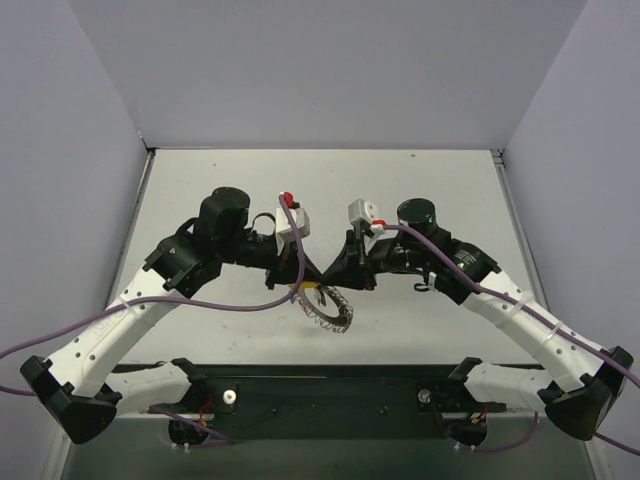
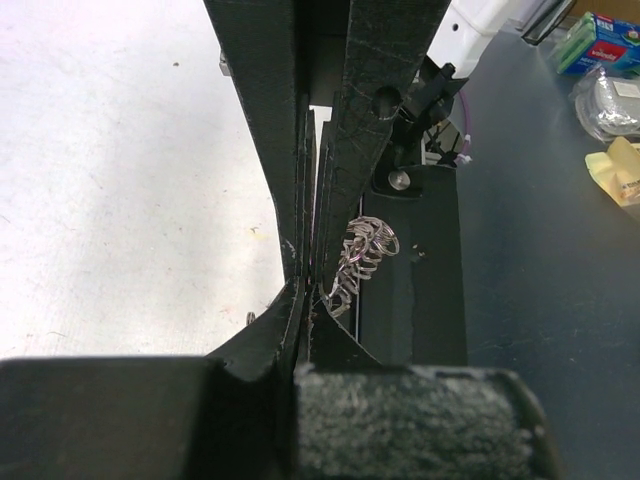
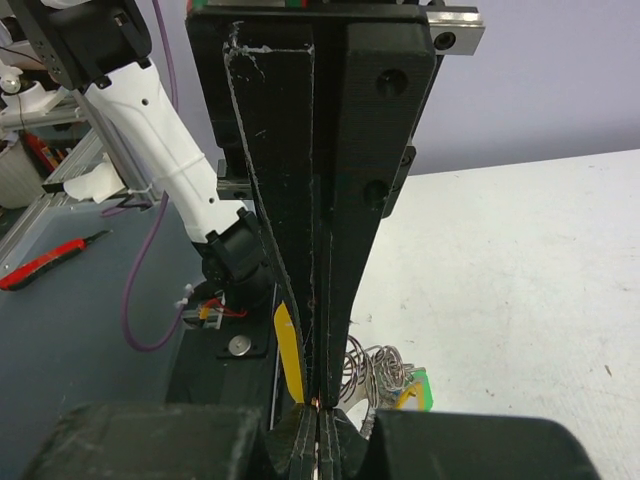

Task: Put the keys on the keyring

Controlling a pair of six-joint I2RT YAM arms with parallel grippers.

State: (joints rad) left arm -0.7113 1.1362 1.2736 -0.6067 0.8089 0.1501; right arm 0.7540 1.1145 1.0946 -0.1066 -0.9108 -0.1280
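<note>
Top view: two black-and-white robot arms reached in from the near edge of a white table (image 1: pixel 420 180) and met at its ctr. The L gripper (image 1: pixel 303 272) and R gripper (image 1: pixel 338 270) pointed at each other, tips almost touching.

Just below the tips, toward the arm bases, was the large floppy silvery coiled-wire keyring (image 1: pixel 332 308), a loose loop. A speck of yellow showed at its upper-left edge.

L wrist view: the L gripper (image 2: pixel 310 285) had its black fingers (image 2: pixel 275 150) pressed together w/ only a hairline gap. Can't tell what, if anything, was nipped between them. The keyring (image 2: pixel 362 250) bunched just right of the tips, above the black base plate (image 2: pixel 430 280).

R wrist view: the R gripper (image 3: pixel 318 400) was likewise closed, fingers (image 3: pixel 375 150) flat against each other; what they pinched was hidden. A small key w/ a yellow plastic head (image 3: pixel 288 350) hung just left of the tips. The keyring (image 3: pixel 378 368) lay just right of them, w/ a small key w/ a green plastic head (image 3: pixel 421 390) at its far side, over the table (image 3: pixel 520 280).
</note>
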